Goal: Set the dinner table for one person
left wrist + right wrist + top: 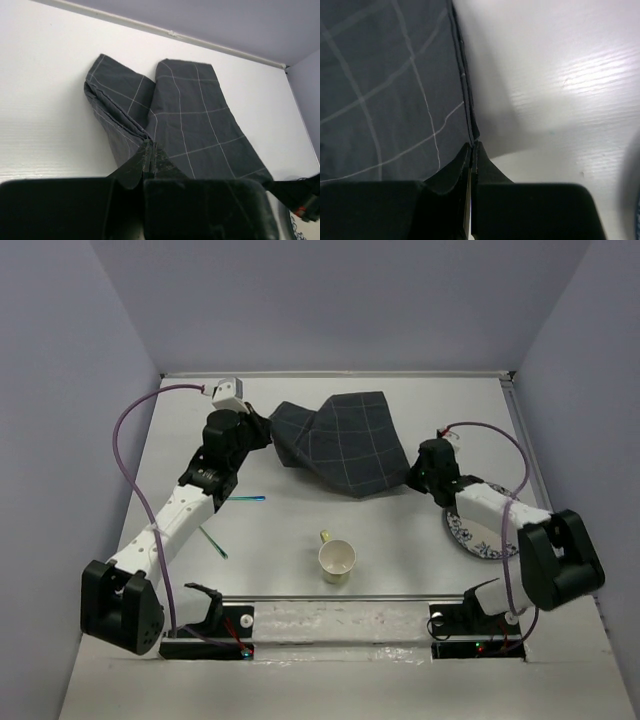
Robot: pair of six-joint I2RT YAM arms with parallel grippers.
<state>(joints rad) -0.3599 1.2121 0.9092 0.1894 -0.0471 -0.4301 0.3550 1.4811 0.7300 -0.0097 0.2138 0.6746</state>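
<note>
A dark navy checked cloth mat [345, 445] lies rumpled and partly folded at the back of the white dinner table [290, 530]. My left gripper [268, 435] is at the mat's left corner. In the left wrist view this gripper [150, 145] is shut, with a fold of the mat [195, 115] pinched between its tips. My right gripper [412, 478] is at the mat's right end. In the right wrist view that gripper [472, 145] is shut on the hem of the mat [385, 85], beside bare table [560, 75].
A pale yellow cup [337, 560] stands upright near the front middle. A blue-patterned plate [478, 532] lies at the right under my right arm. Two thin utensils, one blue [247, 499] and one green [213, 541], lie beside my left arm. Walls enclose the table.
</note>
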